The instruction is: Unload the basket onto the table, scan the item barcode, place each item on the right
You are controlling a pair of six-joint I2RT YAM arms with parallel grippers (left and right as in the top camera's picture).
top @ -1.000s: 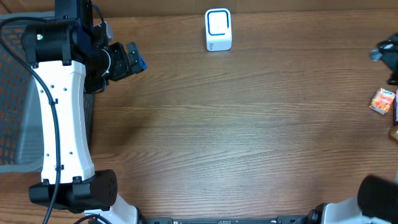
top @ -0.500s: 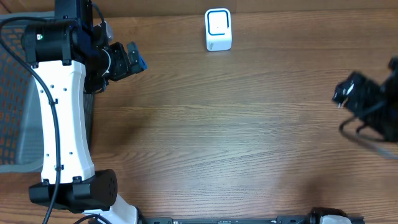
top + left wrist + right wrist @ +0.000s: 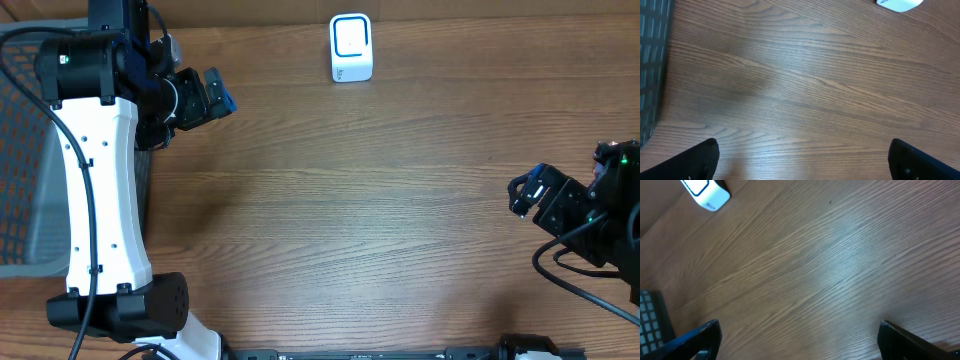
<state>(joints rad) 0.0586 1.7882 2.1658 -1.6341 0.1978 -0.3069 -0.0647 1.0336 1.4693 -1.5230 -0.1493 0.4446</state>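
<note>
Now | left arm (image 3: 95, 190) along table (image 3: 380, 200) edge, left fingers (image 3: 692, 161) spread, empty | right fingers (image 3: 907, 341) spread, empty

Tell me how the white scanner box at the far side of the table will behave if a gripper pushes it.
The white scanner box looks like rigid plastic, so it should stay stiff. Its smooth casing will probably slide on the wooden table rather than roll. It seems blocky, so tipping looks unlikely.
</note>
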